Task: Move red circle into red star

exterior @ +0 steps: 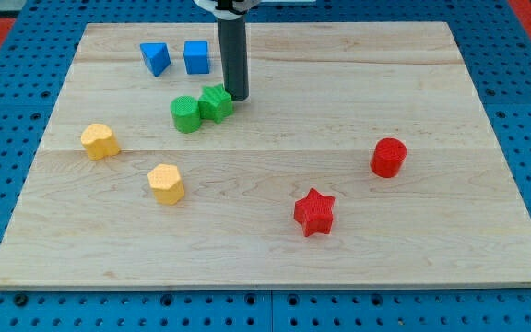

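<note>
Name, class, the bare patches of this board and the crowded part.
Bare: the view's right top, above the red circle; the bottom left, below the yellow blocks. Crowded: top left, where my tip touches the green blocks near the blue ones.

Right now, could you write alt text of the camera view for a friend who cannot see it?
A dark rod's tip rests on a wooden board, just right of a green star that touches a green circle. The red circle and red star sit apart at lower right. Two blue blocks lie at top, two yellow blocks at left.
</note>
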